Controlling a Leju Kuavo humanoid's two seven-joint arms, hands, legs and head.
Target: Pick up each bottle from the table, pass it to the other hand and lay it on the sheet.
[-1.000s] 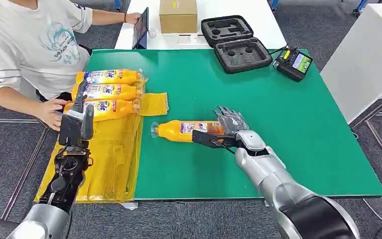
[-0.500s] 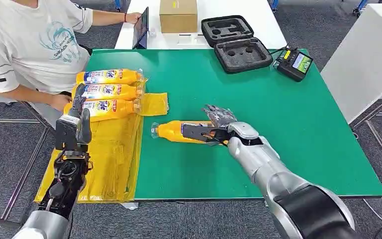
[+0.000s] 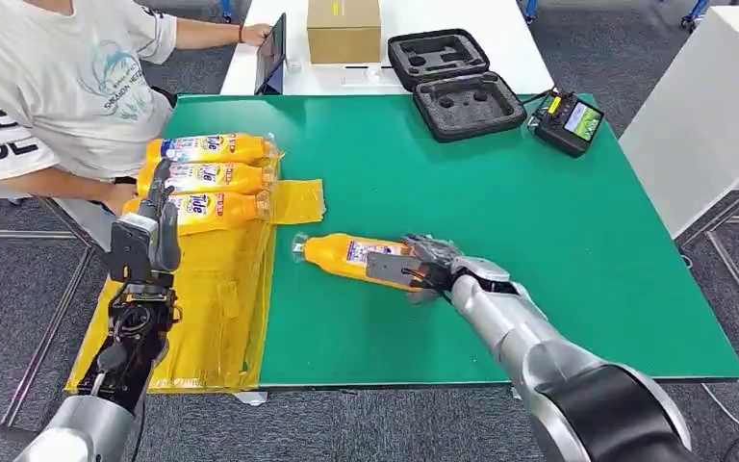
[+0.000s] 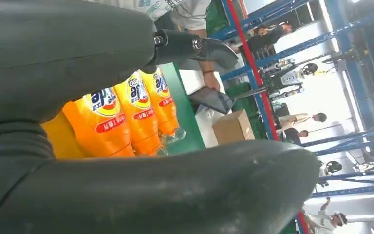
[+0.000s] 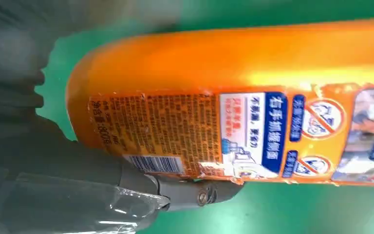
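Observation:
An orange bottle (image 3: 346,254) lies on its side on the green table (image 3: 539,221), its clear cap pointing at the yellow sheet (image 3: 212,308). My right hand (image 3: 433,269) grips its base end, fingers curled over the top and thumb (image 5: 175,190) along the label of the bottle (image 5: 253,63). Three more orange bottles (image 3: 214,177) lie side by side at the sheet's far end. My left hand (image 3: 146,241) stands upright over the sheet's left side, fingers apart and holding nothing. The left wrist view shows those bottles (image 4: 131,112) beyond the hand.
A person (image 3: 58,87) in a white T-shirt sits at the table's far left corner, an arm close to the sheet. A black foam case (image 3: 457,82) and a handheld controller (image 3: 568,122) lie at the back right. A cardboard box (image 3: 344,29) and tablet (image 3: 274,53) stand on the white table behind.
My right hand slid left along the bottle and its fingers came down around the base; the bottle turned slightly. The person's hand stayed at the sheet's edge. My left hand barely moved.

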